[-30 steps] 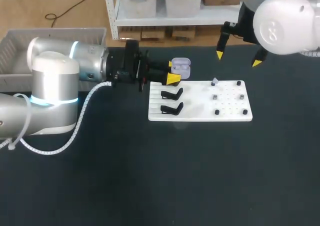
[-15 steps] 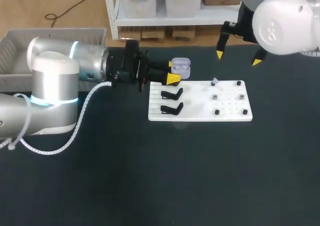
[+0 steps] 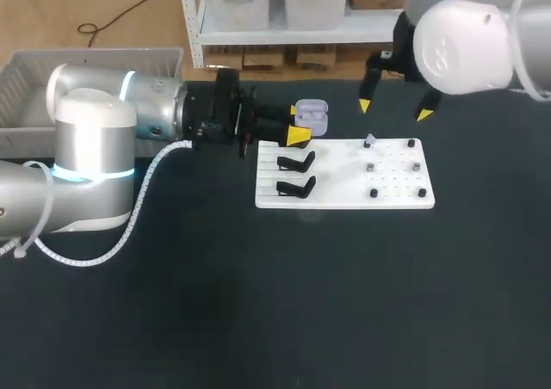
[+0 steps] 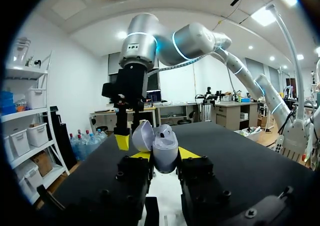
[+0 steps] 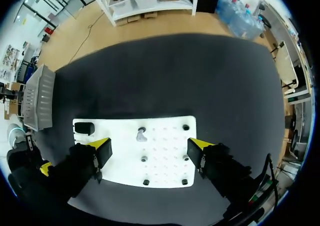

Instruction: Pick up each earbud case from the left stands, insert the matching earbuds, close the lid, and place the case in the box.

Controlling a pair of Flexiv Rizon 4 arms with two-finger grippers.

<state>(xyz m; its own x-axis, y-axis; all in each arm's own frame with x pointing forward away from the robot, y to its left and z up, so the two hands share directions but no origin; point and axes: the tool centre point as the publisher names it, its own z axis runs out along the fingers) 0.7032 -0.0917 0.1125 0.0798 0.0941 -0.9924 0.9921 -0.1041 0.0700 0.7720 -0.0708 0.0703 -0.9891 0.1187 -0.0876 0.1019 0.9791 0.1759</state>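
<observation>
My left gripper is shut on a lavender earbud case with its lid open, held just past the far left corner of the white board. In the left wrist view the case sits upright between the yellow fingertips. My right gripper hangs open above the board's far edge with nothing in it. In the right wrist view it looks straight down on the board. A pale earbud stands on a peg there, the same earbud lying between the right fingers below.
Two black case stands sit on the board's left part. Several dark pegs dot its right part. A grey crate stands at the far left. The mat in front of the board is bare dark cloth.
My right arm has shifted a little to the left, its open gripper now nearer the pale earbud. The left arm and the case have kept still.
</observation>
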